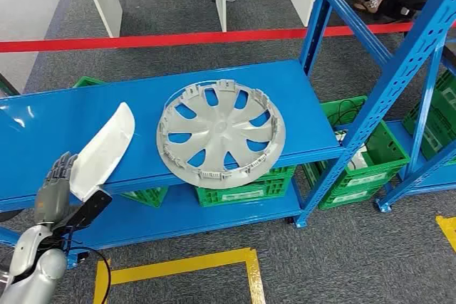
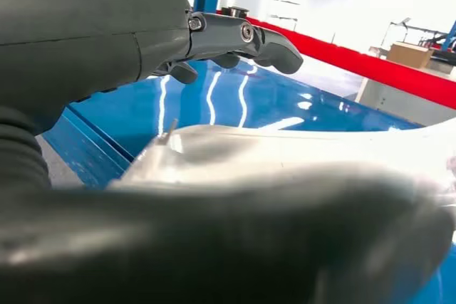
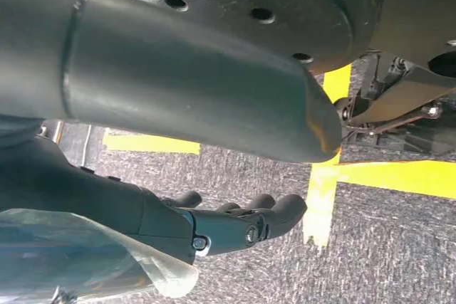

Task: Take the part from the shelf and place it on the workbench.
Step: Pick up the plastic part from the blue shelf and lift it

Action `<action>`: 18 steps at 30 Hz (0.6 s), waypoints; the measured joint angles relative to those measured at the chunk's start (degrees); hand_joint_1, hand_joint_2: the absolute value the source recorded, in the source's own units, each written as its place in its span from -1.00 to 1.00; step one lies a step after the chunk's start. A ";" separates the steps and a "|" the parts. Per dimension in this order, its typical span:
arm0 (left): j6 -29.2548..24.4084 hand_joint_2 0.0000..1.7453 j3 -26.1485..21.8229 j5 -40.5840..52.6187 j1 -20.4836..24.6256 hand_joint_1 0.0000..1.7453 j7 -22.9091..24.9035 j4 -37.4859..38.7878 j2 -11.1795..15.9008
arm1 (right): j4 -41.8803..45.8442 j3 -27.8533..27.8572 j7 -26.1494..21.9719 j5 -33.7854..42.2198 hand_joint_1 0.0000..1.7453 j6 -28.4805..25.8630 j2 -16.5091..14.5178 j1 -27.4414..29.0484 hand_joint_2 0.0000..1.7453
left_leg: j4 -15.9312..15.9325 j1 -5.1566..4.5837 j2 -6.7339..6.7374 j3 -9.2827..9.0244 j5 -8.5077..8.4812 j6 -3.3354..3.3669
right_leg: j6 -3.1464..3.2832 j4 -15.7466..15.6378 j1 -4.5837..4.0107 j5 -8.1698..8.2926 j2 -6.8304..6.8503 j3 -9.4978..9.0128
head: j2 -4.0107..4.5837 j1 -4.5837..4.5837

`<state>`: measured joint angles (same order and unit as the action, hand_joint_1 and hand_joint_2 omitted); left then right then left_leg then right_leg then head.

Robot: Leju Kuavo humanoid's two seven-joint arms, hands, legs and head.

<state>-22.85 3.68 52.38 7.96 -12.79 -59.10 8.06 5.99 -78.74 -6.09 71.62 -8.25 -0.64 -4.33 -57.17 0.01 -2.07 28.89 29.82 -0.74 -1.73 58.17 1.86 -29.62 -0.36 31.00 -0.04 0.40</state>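
**White part in my left hand at the shelf's front edge**

My left hand (image 1: pixel 53 183) grips the lower end of the white curved part (image 1: pixel 105 149), thumb on one face and fingers (image 2: pixel 244 37) on the other. The part slants up over the front left of the blue shelf (image 1: pixel 301 105). A grey wheel cover (image 1: pixel 221 133) lies flat mid-shelf, its rim overhanging the front edge. My right hand (image 3: pixel 236 222) hangs over grey carpet (image 3: pixel 376 247) with yellow tape (image 3: pixel 323 197), fingers loosely extended, holding nothing.

Silver arm (image 1: pixel 38 265), dark-grey left hand (image 1: pixel 53 186) — screws
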 joint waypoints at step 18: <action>2.07 1.00 7.21 3.00 4.79 0.88 2.18 5.46 -3.59 | -0.02 -1.30 0.86 -0.11 -1.00 0.21 0.22 -0.15 -1.00 | -0.08 0.00 0.05 0.01 0.00 0.00 | -0.07 0.00 0.00 0.05 -0.08 -0.01 | -0.01 0.00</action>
<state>-20.78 10.90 55.39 12.75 -10.61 -53.64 4.47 5.97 -80.04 -5.22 71.51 -8.04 -0.42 -4.49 -57.26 0.01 -2.02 28.91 29.82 -0.73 -1.79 58.17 1.86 -29.57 -0.44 30.99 -0.05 0.40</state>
